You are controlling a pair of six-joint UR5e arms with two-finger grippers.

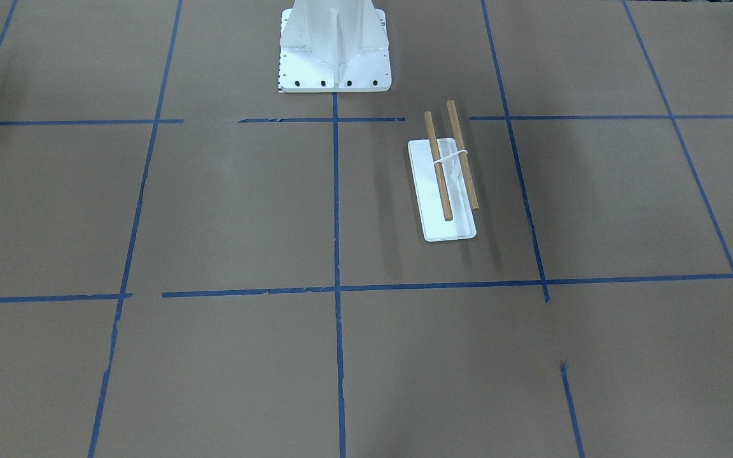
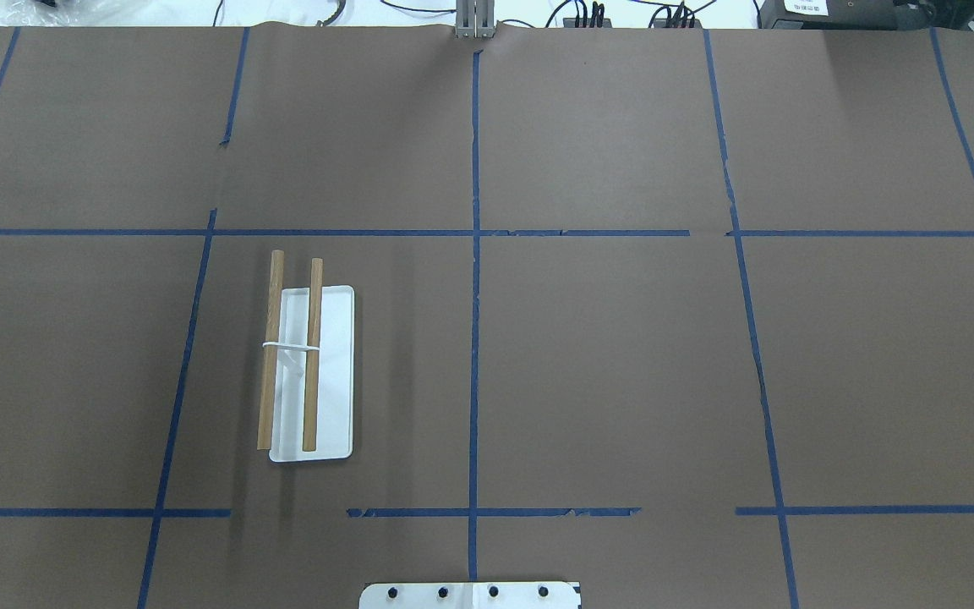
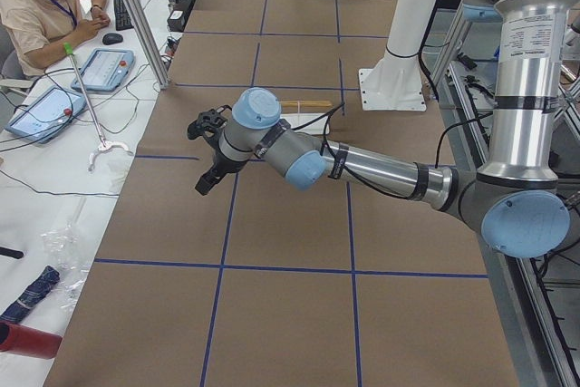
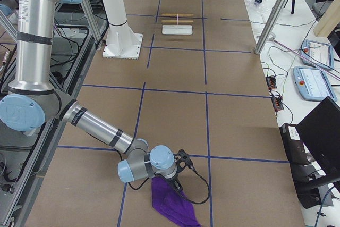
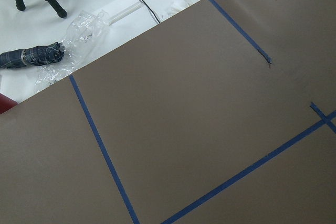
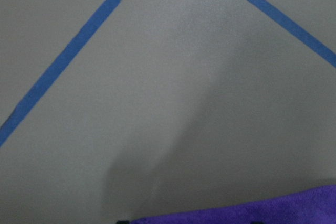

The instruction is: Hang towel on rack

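Note:
The rack [image 2: 311, 372] is a white tray with two wooden rods; it stands on the robot's left half of the table and also shows in the front view [image 1: 443, 191] and the right view [image 4: 177, 25]. The purple towel [image 4: 172, 206] lies at the table's right end; its edge shows in the right wrist view [image 6: 252, 214]. My right gripper [image 4: 174, 183] is down at the towel's upper edge; it is open. My left gripper [image 3: 207, 178] hovers over bare table beyond the rack; I cannot tell whether it is open or shut.
The white ribbed pedestal [image 1: 335, 51] stands at the robot's edge of the table. An operator [image 3: 45, 6] sits beyond the table's far side, toward its right end, with tablets [image 3: 100, 65]. Metal frame posts [image 4: 276, 9] stand along the far side.

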